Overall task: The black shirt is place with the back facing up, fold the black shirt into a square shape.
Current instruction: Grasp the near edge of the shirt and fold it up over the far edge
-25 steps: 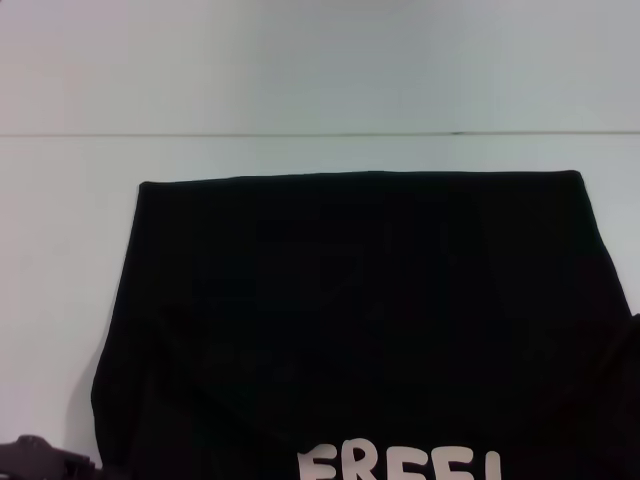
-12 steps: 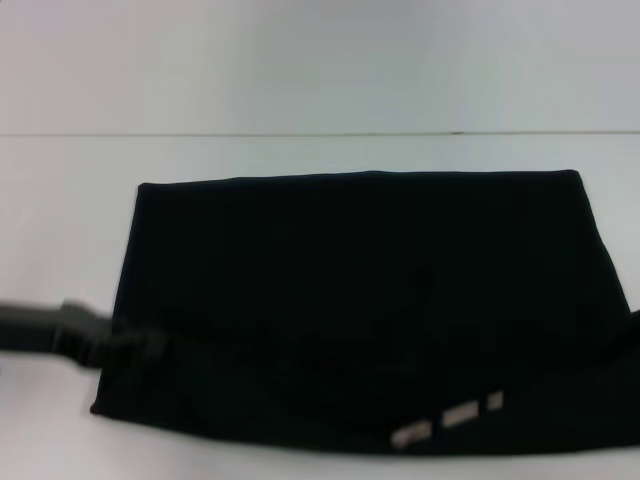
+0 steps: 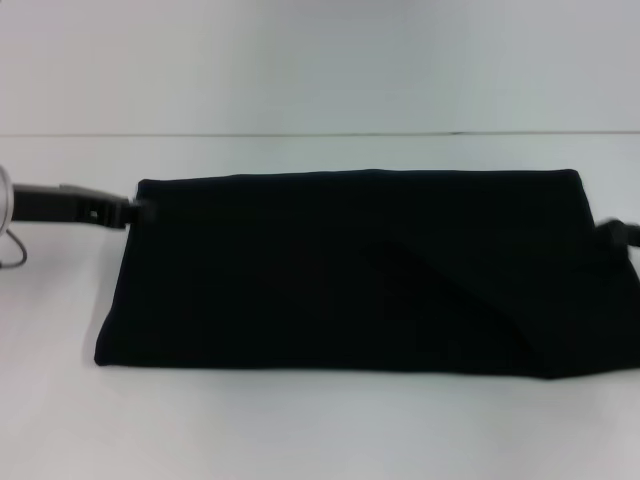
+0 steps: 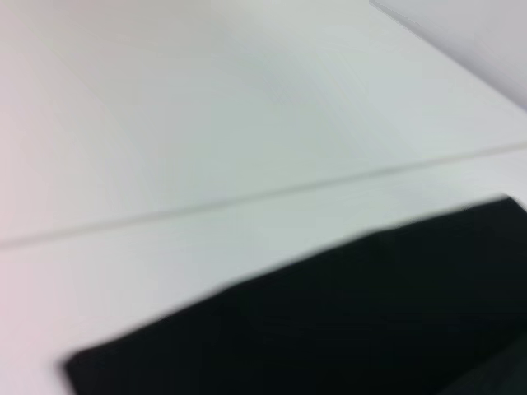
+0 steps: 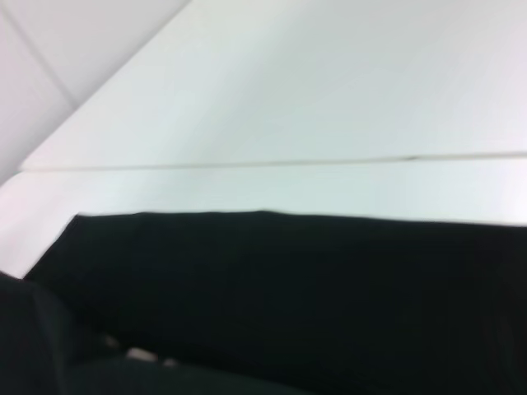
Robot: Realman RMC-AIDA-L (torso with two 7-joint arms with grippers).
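the left gripper, dark and slim, meets the far left corner of the large soft black shirt; its grip cannot be made out. the right gripper sits at the shirt's right edge. the shirt lies folded into a wide band on the white table.

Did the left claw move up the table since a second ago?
Yes. The left claw went from the near left corner of the black shirt to its far left corner, toward the table seam.
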